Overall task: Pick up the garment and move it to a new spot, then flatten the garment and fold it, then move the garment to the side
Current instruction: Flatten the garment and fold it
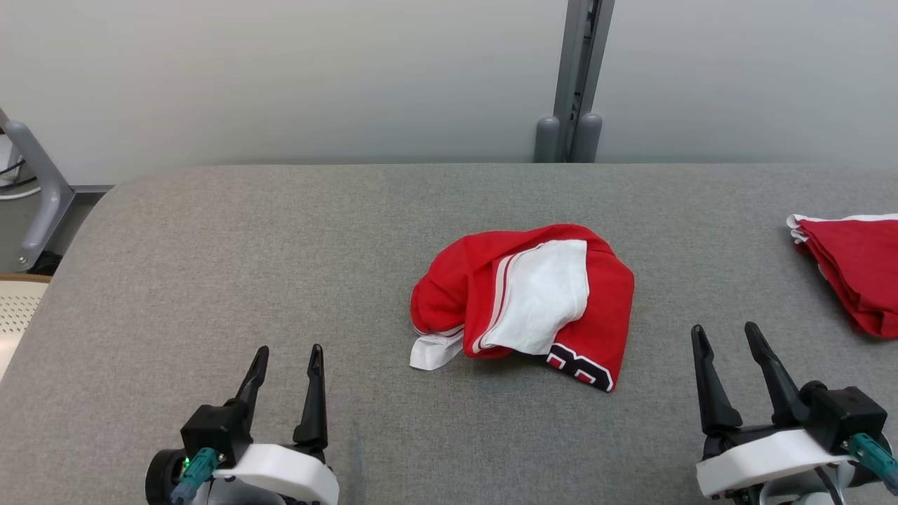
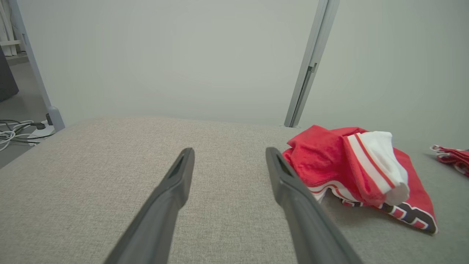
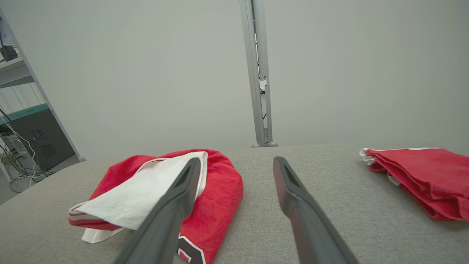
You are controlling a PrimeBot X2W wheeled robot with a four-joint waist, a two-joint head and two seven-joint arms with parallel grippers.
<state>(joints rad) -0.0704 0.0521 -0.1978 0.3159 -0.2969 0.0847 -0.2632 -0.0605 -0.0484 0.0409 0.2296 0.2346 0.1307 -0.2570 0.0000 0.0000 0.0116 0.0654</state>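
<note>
Crumpled red garment [image 1: 523,301] mid-table [image 1: 210,280], left gripper [image 1: 287,358] and right gripper [image 1: 726,335] near, spread apart, empty, folded red pile [image 1: 852,270] far right

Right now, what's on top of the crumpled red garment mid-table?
A white panel of its own fabric, edged with red-and-white stripes, lies folded over the red garment. Nothing else sits on it. Whatever is under the heap is covered.

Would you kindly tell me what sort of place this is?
Probably a robotics lab or test room: a grey padded table, plain wall panels joined by a metal post, and loose cables beside a dark equipment cabinet.
</note>
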